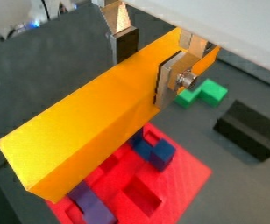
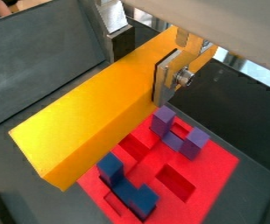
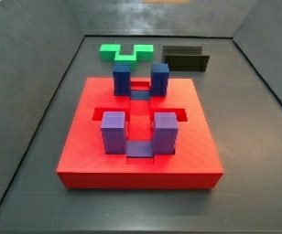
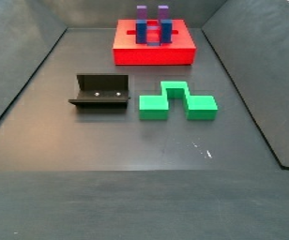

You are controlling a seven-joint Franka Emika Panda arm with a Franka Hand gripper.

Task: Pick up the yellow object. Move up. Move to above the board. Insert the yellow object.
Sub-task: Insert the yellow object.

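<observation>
Below me is a dark grey floor with low walls around it. The red board lies flat on it, near one end wall and about midway between the side walls. The green block lies nearer the middle of the floor, well apart from the board. The black fixture stands just beside the green block, not touching it. My gripper hangs high above the floor, closed on the yellow bar.
</observation>
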